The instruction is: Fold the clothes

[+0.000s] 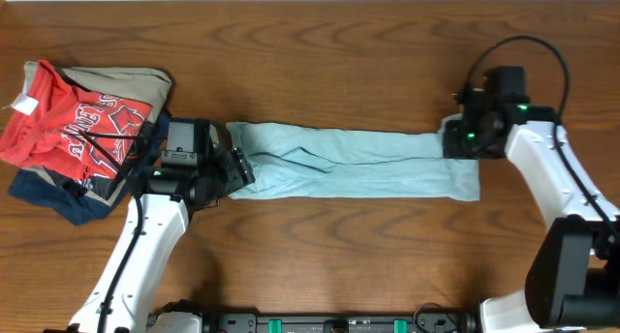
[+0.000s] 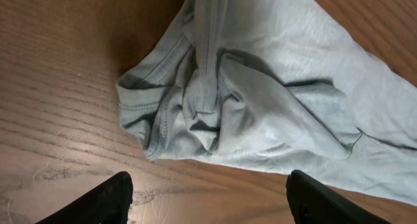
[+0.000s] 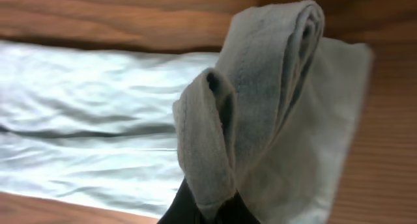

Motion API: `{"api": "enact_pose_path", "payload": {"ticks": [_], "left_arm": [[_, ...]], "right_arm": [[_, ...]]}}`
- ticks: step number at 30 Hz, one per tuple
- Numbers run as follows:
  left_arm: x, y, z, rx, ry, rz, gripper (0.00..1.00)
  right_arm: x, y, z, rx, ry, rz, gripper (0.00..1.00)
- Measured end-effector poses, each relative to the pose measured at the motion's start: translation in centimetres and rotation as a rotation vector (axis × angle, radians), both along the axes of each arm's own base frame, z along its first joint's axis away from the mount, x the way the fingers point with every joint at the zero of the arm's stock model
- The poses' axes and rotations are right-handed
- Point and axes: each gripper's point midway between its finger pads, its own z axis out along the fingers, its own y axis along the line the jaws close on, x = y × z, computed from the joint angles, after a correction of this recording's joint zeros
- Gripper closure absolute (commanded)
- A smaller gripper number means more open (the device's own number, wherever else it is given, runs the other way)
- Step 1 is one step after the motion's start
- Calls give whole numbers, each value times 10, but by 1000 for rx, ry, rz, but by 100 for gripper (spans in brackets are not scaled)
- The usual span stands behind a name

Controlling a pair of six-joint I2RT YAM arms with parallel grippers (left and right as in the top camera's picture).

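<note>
**A:** How is the T-shirt (image 1: pixel 354 164) looking?

**B:** It is showing as plain pale blue, thin and soft. It is lying on the worktop (image 1: pixel 339 62) as one long narrow band, running from left to right.

**A:** What are the ends doing?

**B:** The left end is resting on the wood, bunching into crumpled creases with a stitched hem curling around them. The right end is standing up off the wood: the right tool (image 3: pixel 202 208) is pinching it, and the fabric is curling there into two rolled loops, hem stitching showing.

**A:** And the middle?

**B:** It is lying flat, with shallow wrinkles running along its length.
</note>
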Motion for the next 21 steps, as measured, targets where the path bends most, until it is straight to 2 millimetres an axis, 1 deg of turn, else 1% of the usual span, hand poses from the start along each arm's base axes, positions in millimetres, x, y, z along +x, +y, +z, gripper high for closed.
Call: {"api": "enact_pose_path", "payload": {"ticks": [2,7,10,14,21], "left_arm": [[-2,0,-1,1,7,0,23],[-4,0,-2,2,18,0,23],[-5,1,-2,2,22,0,23],[-5,1,-2,4,23,-3,23],[-7,1,-3,7,27,-10,23]], "right_arm": [[-1,12,-2,3,6,18,99],[-3,35,-11,12,30,44,99],[-5,45,-15,15,43,56,99],[-6,54,-19,16,53,68,99],[-7,67,-20,20,48,87,98]]}}
